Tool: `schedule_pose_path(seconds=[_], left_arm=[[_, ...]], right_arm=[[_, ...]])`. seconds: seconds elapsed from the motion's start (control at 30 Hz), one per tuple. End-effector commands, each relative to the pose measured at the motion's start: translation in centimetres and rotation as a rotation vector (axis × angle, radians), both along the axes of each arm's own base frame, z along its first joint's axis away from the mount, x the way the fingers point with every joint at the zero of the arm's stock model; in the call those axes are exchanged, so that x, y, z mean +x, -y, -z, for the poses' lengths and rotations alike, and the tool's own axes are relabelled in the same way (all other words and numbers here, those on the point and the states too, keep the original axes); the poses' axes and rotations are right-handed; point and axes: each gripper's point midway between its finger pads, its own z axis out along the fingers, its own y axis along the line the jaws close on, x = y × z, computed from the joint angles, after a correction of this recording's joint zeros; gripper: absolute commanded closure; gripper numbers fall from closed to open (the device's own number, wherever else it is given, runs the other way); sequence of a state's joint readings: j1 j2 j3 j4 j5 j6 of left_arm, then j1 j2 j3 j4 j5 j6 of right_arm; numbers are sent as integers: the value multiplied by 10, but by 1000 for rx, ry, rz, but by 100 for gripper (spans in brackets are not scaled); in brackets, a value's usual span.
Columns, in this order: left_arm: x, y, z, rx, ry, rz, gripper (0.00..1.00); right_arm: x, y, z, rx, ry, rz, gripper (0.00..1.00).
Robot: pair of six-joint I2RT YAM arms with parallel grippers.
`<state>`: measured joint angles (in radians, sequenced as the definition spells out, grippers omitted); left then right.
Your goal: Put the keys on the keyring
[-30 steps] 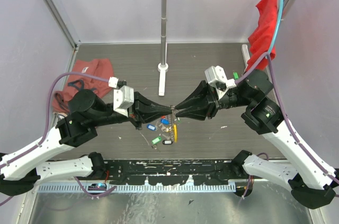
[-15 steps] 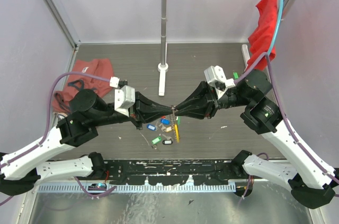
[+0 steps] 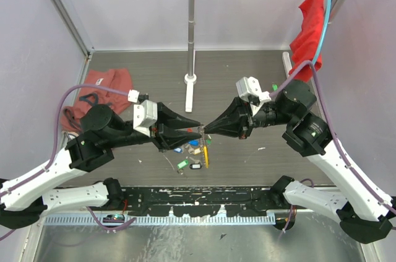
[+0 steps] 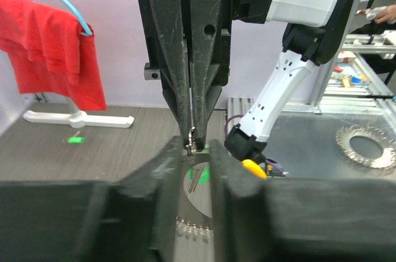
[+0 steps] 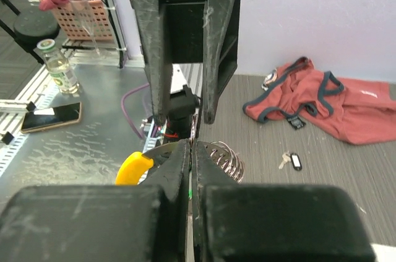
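Grey table (image 3: 247, 76), keyring (image 5: 226, 158) half hidden behind pinched right hand (image 5: 190, 147)

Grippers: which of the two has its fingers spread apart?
The left gripper: its fingers stand apart, whereas the right gripper is pinched shut on the keyring.

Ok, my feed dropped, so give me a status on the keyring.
Left gripper open, jaws apart. Right gripper shut on keyring. Loose keys on table underneath. Nothing seen in the way.
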<state>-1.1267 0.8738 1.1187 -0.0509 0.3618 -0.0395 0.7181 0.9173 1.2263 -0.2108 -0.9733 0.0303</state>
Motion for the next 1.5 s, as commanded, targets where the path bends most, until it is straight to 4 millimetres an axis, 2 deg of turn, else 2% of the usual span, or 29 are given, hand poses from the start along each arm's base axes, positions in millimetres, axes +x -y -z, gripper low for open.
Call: schedule_pose_path(seconds=[0.0,0.1,0.2,0.23,0.3,0.37,0.5,0.77,1.17,1.47], left_arm=[[-5,-14,-17,-20,17,-10,55],[-1,-21,-9,31,7,-50,43],[3,-27,-1,81,-7,-83,36],[4,-28,0,94,-8,-92,31],[6,-29,4,120,-8,-105,29],[8,-30,7,136,-5,-113,31],[9,-31,11,153,3,-117,43],[6,-29,21,183,11,-95,44],[-11,-20,39,274,18,33,50],[-10,-9,46,303,11,59,53]], right_arm=[[6,7,-7,-53,39,72,99],[13,11,3,-131,11,121,99],[22,13,10,-203,-8,190,99],[25,13,14,-229,-15,213,99],[26,12,18,-281,-19,236,99],[24,9,24,-338,-19,253,99],[19,6,31,-433,1,288,99],[5,-3,42,-582,37,287,99],[-4,-11,36,-591,78,261,99],[-10,-15,39,-585,85,213,99]])
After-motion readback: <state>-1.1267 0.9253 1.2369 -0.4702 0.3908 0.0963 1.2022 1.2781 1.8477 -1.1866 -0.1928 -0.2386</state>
